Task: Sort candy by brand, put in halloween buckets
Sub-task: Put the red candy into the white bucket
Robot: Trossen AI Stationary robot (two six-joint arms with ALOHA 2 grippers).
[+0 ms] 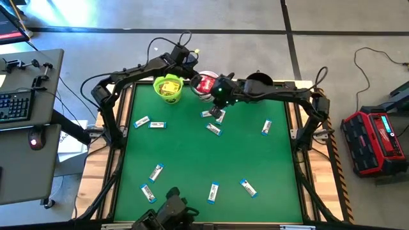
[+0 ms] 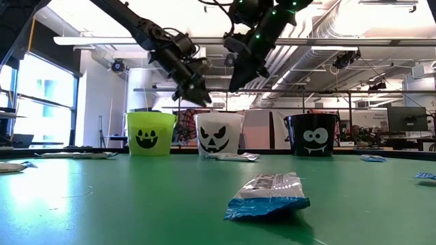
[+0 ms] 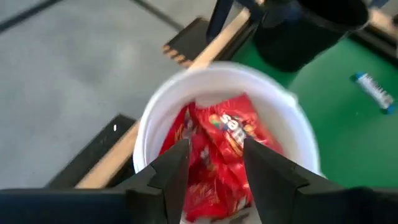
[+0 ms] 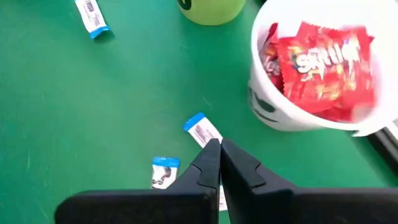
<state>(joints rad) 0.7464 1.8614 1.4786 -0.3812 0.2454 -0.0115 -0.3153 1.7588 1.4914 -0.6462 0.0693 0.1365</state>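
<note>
From above, my left gripper (image 1: pixel 193 78) hangs over the white bucket (image 1: pixel 206 86) at the counter's (image 1: pixel 192 160) far edge; blue-and-white bars (image 1: pixel 213 128) lie scattered. Through my left wrist, my fingers (image 3: pixel 171 174) stand parted, empty, above red Skittles packets (image 3: pixel 217 149); through my right wrist, my right gripper (image 4: pixel 219 163) is closed on nothing, above a bar.

We are viewing a green table top (image 1: pixel 192 160) framed in pale wood (image 1: pixel 96 172). The lime green bucket (image 2: pixel 150 133), the white bucket (image 2: pixel 219 133) and the black bucket (image 2: pixel 312 134) are each showing a jack-o'-lantern face, dark on the first two, white eyes and teeth on the black. Red packets (image 4: pixel 323 68) with white lettering are lying in the white bucket; yellow packets (image 1: pixel 169 87) are showing in the lime one. Blue-and-white bars (image 1: pixel 213 191) with barcode stripes are dotting the green. Both arms (image 1: pixel 128 76) are appearing black, one carrying small green lights (image 2: pixel 279 10).
</note>
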